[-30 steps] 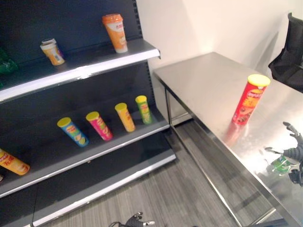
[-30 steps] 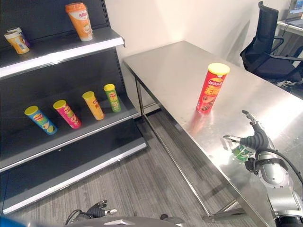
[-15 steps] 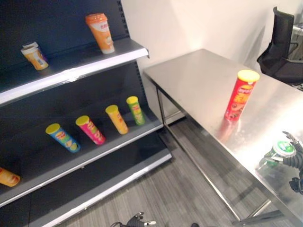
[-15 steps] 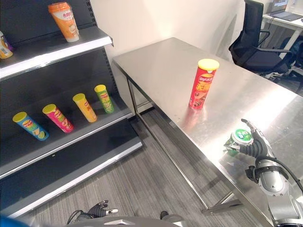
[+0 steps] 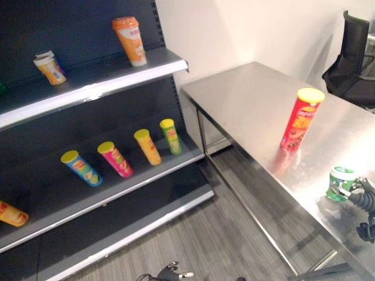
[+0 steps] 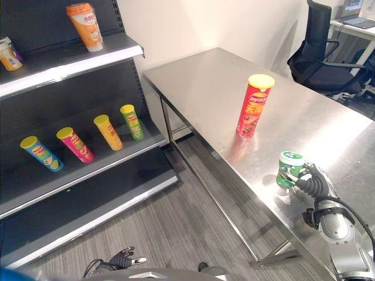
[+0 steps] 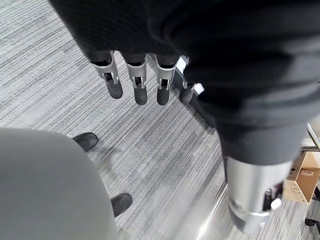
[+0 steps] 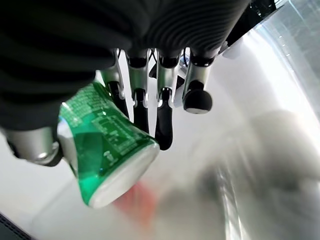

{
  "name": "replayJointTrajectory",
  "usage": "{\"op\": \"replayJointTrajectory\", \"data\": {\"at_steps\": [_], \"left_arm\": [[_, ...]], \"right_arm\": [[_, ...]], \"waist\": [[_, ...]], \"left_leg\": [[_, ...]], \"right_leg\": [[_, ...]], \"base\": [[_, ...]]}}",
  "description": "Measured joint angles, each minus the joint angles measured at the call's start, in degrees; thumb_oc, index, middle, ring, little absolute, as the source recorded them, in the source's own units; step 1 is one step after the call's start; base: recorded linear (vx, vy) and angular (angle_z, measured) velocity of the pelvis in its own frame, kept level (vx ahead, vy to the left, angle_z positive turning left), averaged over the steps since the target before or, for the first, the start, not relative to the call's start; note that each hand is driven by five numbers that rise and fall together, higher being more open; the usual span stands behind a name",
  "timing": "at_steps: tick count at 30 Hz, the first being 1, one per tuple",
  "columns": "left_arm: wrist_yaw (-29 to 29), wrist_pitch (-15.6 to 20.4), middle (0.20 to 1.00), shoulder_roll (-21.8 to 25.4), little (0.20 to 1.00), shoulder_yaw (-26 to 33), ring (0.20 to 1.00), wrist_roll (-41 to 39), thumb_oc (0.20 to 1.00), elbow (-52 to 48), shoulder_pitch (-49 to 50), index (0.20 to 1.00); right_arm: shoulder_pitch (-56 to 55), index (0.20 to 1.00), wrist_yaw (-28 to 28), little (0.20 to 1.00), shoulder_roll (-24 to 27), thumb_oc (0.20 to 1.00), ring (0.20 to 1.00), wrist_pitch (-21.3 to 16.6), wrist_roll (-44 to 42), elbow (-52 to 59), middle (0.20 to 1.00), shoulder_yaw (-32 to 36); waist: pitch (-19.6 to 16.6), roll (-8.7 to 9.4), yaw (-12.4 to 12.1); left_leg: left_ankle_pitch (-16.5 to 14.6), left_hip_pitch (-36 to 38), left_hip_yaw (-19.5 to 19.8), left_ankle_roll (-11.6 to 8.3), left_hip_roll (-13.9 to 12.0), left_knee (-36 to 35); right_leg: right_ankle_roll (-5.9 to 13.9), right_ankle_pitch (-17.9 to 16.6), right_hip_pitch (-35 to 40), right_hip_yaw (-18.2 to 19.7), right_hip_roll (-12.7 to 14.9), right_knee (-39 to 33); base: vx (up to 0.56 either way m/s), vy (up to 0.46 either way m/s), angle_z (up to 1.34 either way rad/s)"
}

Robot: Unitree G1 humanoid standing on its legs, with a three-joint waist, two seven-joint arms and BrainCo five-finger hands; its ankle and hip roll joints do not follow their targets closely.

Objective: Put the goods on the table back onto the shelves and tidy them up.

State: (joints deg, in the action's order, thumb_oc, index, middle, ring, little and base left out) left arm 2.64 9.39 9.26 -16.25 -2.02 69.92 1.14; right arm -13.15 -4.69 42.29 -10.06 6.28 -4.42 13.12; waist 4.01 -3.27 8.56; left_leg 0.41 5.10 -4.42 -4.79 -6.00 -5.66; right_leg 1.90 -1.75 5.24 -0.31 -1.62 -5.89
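Note:
A short green can with a white lid (image 6: 289, 170) stands upright near the front edge of the steel table (image 6: 205, 88). My right hand (image 6: 313, 186) is beside it, and in the right wrist view the green can (image 8: 102, 145) sits between the thumb and the curled fingers (image 8: 162, 117). A tall red tube with a yellow lid (image 6: 254, 106) stands upright farther back on the table. My left hand (image 7: 137, 82) hangs low over the floor with relaxed fingers and holds nothing. The dark shelves (image 5: 99, 88) stand to the left.
The top shelf carries an orange cup (image 5: 130, 41) and a small cup (image 5: 49, 66). The lower shelf holds blue (image 5: 81, 168), pink (image 5: 114, 158), yellow (image 5: 146, 146) and green (image 5: 170, 136) tubes standing upright, and an orange tube (image 5: 12, 213). A black office chair (image 6: 322, 52) stands behind the table.
The green can, tilted with its lid towards me half a second ago, now stands upright in my right hand. The whole picture has shifted, so the camera has moved.

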Motion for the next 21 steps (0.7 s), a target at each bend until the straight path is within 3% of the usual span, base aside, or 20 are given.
{"op": "replayJointTrajectory", "data": {"at_steps": [6, 8, 9, 11, 12, 13, 16, 18, 20, 21], "left_arm": [[0.00, 0.03, 1.000, 0.02, 1.000, -0.18, 1.000, -0.19, 1.000, -0.47, -0.87, 1.000], [0.00, 0.02, 1.000, 0.28, 1.000, 0.99, 1.000, -1.27, 1.000, -0.29, -1.90, 1.000], [-0.07, 0.16, 1.000, 0.49, 1.000, 2.09, 1.000, -2.22, 1.000, -0.73, -2.41, 1.000], [-0.63, 0.49, 1.000, 1.14, 1.000, 3.23, 1.000, -4.78, 1.000, -0.51, -6.27, 1.000], [-0.82, 0.51, 1.000, 1.43, 1.000, 3.22, 1.000, -5.83, 1.000, -1.06, -7.64, 1.000], [-1.68, 0.47, 1.000, 1.58, 1.000, 3.25, 1.000, -6.23, 1.000, -1.52, -7.19, 1.000], [-2.65, 0.70, 1.000, 1.48, 1.000, 3.25, 1.000, -6.58, 1.000, 0.21, -6.93, 1.000], [-2.82, 0.71, 1.000, 1.47, 1.000, 3.39, 1.000, -6.64, 1.000, -0.81, -7.56, 1.000], [-3.50, 0.67, 1.000, 1.40, 1.000, 4.14, 1.000, -5.75, 1.000, 0.26, -6.74, 1.000], [-3.72, 0.65, 1.000, 1.32, 1.000, 5.63, 1.000, -5.75, 1.000, 0.30, -6.42, 1.000]], "right_arm": [[8.89, 0.200, -2.67, 0.200, 0.76, 0.200, 0.200, -3.10, -0.08, 6.75, 0.200, -0.03], [10.18, 0.200, -2.72, 0.200, 0.87, 0.200, 0.200, -3.22, -0.11, 6.77, 0.200, -0.10], [10.69, 0.200, -3.16, 0.200, 1.04, 0.200, 0.200, -3.18, -0.15, 6.76, 0.200, 0.04], [13.89, 0.200, -4.02, 0.200, 1.18, 0.200, 0.200, -3.22, -0.23, 6.78, 0.200, 0.05], [15.34, 0.200, -4.18, 0.200, 1.20, 0.200, 0.200, -3.23, -0.22, 6.91, 0.200, -0.04], [16.31, 0.200, -4.77, 0.200, 1.24, 0.200, 0.200, -3.25, -0.23, 7.88, 0.200, 0.10], [18.41, 0.200, -6.34, 0.200, 1.15, 0.200, 0.200, -3.48, -0.31, 8.04, 0.200, 0.02], [18.32, 0.200, -6.55, 0.200, 1.29, 0.200, 0.200, -3.63, -0.38, 8.05, 0.200, -0.15], [18.55, 0.200, -7.44, 0.200, 1.40, 0.200, 0.200, -3.94, -0.36, 8.05, 0.200, -0.07], [18.66, 0.200, -7.45, 0.200, 1.40, 0.200, 0.200, -3.93, -0.30, 8.03, 0.200, -0.08]], "waist": [[0.21, 0.41, -2.80], [1.28, 1.81, -4.27], [2.55, 3.45, -4.75], [5.99, 5.96, -7.06], [6.75, 6.81, -7.44], [7.12, 6.44, -7.18], [7.06, 5.77, -7.27], [6.90, 5.43, -8.17], [6.67, 5.25, -8.19], [6.64, 5.27, -8.38]], "left_leg": [[1.37, -1.88, 1.70, -1.36, -1.27, 2.96], [3.16, -4.48, 2.71, -3.00, -0.23, 7.05], [3.55, -7.27, 3.99, -3.57, 0.34, 11.30], [8.33, -15.56, 6.78, -8.33, 1.55, 22.86], [8.19, -18.25, 3.87, -7.61, 0.52, 24.56], [8.37, -18.32, -1.19, -7.25, -2.71, 18.13], [8.71, -17.57, -2.99, -7.21, -5.18, -0.24], [8.92, -17.85, -2.78, -6.94, -5.88, -0.12], [8.99, -17.62, -7.23, -6.43, -6.43, -0.20], [9.13, -17.20, -7.62, -6.26, -6.09, -0.21]], "right_leg": [[-1.33, 0.52, 0.17, -1.21, -1.98, 0.28], [-2.69, 0.47, 0.32, -1.96, -1.57, 0.30], [-3.56, 0.37, 0.11, -1.83, -1.09, 0.59], [-5.71, 0.26, -0.07, -4.54, 0.69, 0.93], [-5.77, 0.16, -0.11, -7.24, 0.96, -0.04], [-6.31, 0.84, -0.11, -9.80, 0.09, -0.06], [-5.43, 1.45, -1.56, -10.78, -1.27, 0.28], [-4.98, 0.91, -1.84, -10.21, -1.79, 0.33], [-3.11, 2.61, -1.53, -10.53, -2.32, 0.37], [-2.32, 3.54, -1.57, -10.51, -2.35, 1.02]], "base": [[-0.01, -0.150, 0.15], [-0.08, -0.145, 0.45], [-0.07, -0.086, 0.58], [0.02, -0.012, 0.77], [0.18, 0.057, 1.06], [0.21, 0.075, 0.90], [0.15, 0.062, 0.64], [0.27, 0.166, 0.09], [0.26, 0.186, 0.01], [0.27, 0.246, -0.07]]}}
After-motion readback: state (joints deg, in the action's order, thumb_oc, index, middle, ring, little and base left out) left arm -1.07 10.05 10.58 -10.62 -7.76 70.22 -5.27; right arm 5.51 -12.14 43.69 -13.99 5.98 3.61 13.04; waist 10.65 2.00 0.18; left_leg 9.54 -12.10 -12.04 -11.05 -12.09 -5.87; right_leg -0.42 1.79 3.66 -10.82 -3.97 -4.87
